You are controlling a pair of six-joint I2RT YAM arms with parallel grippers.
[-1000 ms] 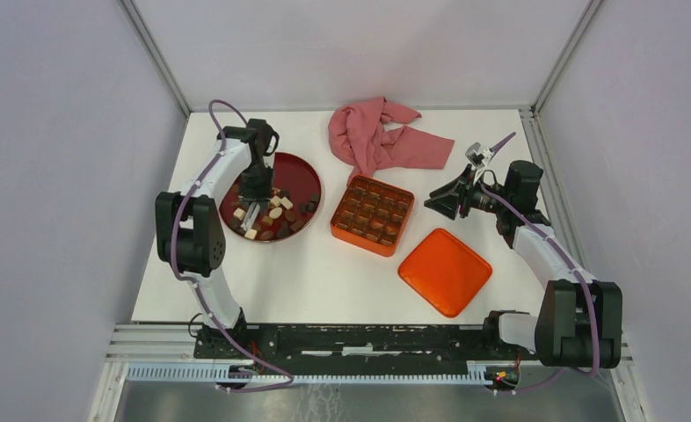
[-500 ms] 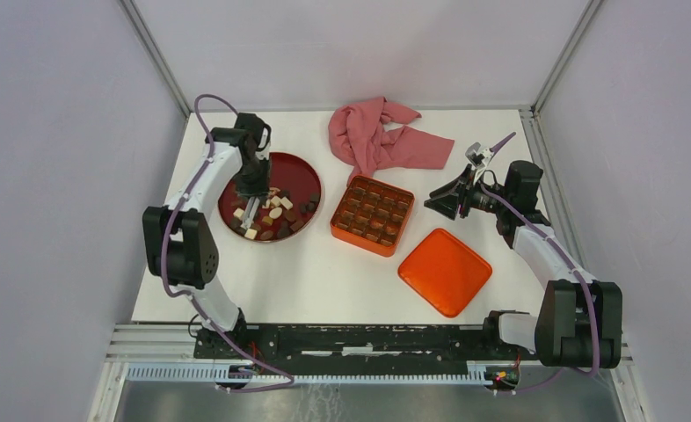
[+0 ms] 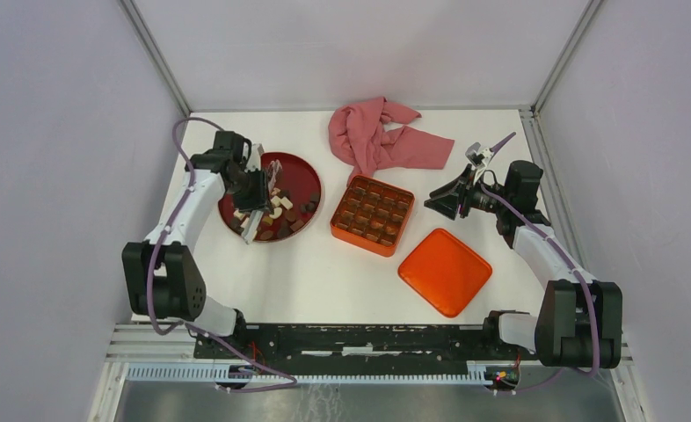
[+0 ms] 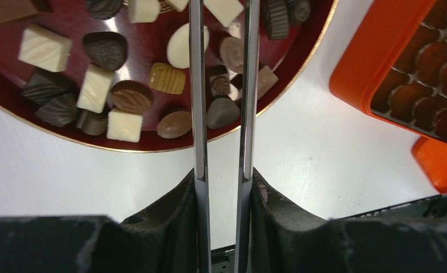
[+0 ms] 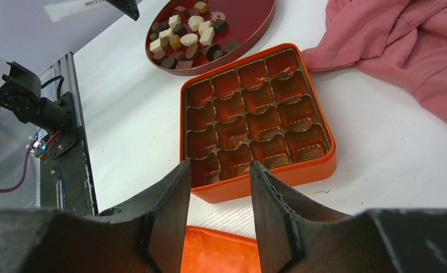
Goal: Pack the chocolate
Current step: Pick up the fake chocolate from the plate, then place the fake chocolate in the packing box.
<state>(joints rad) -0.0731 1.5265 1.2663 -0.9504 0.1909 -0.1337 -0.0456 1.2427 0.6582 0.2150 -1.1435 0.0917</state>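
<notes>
Right, L gripper [image 3: 250, 224] hangs tilted over the near side of the dark-red plate [image 3: 301, 170], and that's where the chocolate [image 3: 282, 211] is: a loose heap of dark, tan and cream bits on the plate, none that I can make out in the orange tin [image 5: 278, 173]. The long thin arms of the metal tongs it holds run parallel w/ a narrow slot btwn them. The tips run off the top of the wrist view, so whether a piece is pinched up there I can't tell. The narrow setting makes sense tho: pieces are tiny, and a slim slot lets the tongs slip btwn neighbours w/o shoving the heap. R gripper [image 3: 443, 200] hovers off the bench [image 3: 316, 272] just right of the tin, jaws apart, nothing btwn them, its camera looking over the grid of cells. It's prob. parked clear so the L arm gets a free run from plate to tin. The lid [image 3: 445, 271] lies flat just beside the tin on the near-right, out of that lane. The pink cloth [image 3: 377, 136] is bunched at the back. As for heading, there's no common one. The cream oval [image 4: 181, 45] has its long axis roughly along the tongs, the brown leaf-shape [image 4: 131, 96] lies across them, and the square blocks sit skewed. My read: each pick wants its own wrist angle, closing across the short side.
</notes>
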